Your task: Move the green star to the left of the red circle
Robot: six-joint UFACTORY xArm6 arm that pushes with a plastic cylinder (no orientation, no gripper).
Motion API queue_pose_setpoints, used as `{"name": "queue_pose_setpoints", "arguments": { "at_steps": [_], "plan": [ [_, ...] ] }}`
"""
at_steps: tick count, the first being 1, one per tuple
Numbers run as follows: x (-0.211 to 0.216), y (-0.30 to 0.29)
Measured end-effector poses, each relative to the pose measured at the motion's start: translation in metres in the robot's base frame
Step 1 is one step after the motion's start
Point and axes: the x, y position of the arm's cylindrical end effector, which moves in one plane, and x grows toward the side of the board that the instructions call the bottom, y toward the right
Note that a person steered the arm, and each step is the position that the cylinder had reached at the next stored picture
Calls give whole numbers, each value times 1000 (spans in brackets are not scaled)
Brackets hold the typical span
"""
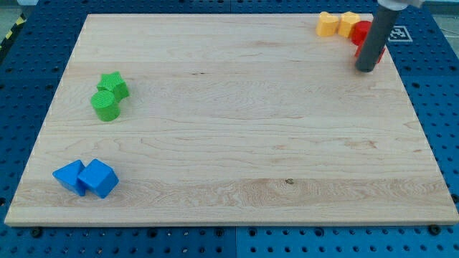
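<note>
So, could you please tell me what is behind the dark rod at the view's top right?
Behind the rod, just above my tip, sits a red block, partly covered, so its shape and count are unclear. Two yellow blocks lie beside it on the view's left.

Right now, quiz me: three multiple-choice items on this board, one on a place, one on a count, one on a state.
1. Where do the green blocks sit?
A. the view's left
B. the view's top right
C. the view's bottom middle

2. How many blue blocks show?
A. one
B. two
C. four

3. What is my tip doing?
A. pushing the green star
B. resting among the blue blocks
C. standing beside the red block, far from the greens

Key:
1 A: the green star and green round block lie at the left.
2 B: a blue pair touches.
3 C: my tip is by the red block, near the yellow blocks.
</note>
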Motion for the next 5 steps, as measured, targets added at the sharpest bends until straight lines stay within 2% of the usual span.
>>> {"name": "queue_pose_setpoints", "arguments": {
  "at_steps": [1,2,3,4,5],
  "plan": [
    [0,11],
    [25,12],
    [26,-4],
    [18,-64],
    [7,-149]
  ]
}}
